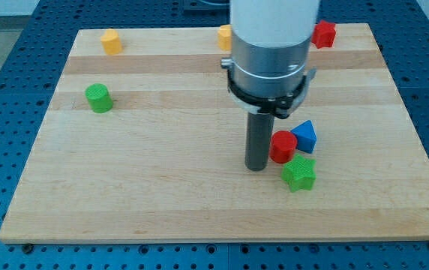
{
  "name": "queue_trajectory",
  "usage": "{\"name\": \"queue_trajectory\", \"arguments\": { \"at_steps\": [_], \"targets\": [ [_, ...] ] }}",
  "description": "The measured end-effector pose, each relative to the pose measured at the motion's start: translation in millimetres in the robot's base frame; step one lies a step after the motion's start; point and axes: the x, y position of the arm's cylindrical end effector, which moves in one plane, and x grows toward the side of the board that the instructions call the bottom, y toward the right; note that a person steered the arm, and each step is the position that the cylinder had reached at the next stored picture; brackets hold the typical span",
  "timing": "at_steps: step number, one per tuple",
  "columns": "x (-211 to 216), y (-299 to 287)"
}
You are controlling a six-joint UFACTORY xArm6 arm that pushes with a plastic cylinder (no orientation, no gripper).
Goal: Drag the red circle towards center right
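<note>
While you read this, note that the arm carries no claw, only a rod, so nothing opens or closes on anything.

Tip: my tip sits on the bench, a little right of the middle and toward the view's bottom.

Red circle: the red circle stands just to the view's right of the tip, touching or almost touching the rod; you cannot tell which from this angle.

Key relation: the circle lies to the right of the tip, on the same side as the goal. By my judgement a rightward sweep from here would carry the circle ahead of the rod toward center right.

Neighbours: a blue triangle touches the circle on its right and slightly above. A green star lies just below and right of the circle. Expect both to be shoved along or to deflect the circle.

Others: a green cylinder sits well apart at the left. A yellow block, an orange block half hidden behind the arm, and a red block line the top edge.

Progress: the circle is right of centre but low, with more travel to the right remaining.
</note>
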Motion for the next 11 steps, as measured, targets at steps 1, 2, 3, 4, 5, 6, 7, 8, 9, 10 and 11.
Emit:
{"name": "queue_trajectory", "arguments": {
  "at_steps": [1, 2, 3, 4, 5, 6, 7, 8, 9, 10, 11],
  "targets": [
    [0.0, 15.8],
    [0.0, 31.7],
    [0.0, 47.4],
    [-4.8, 49.1],
    [-18.3, 49.1],
    [-37.0, 49.1],
    [-53.7, 49.1],
    [-67.5, 49.1],
    [-64.4, 49.1],
    [-57.7, 42.0],
    [-57.4, 23.6]
  ]
}}
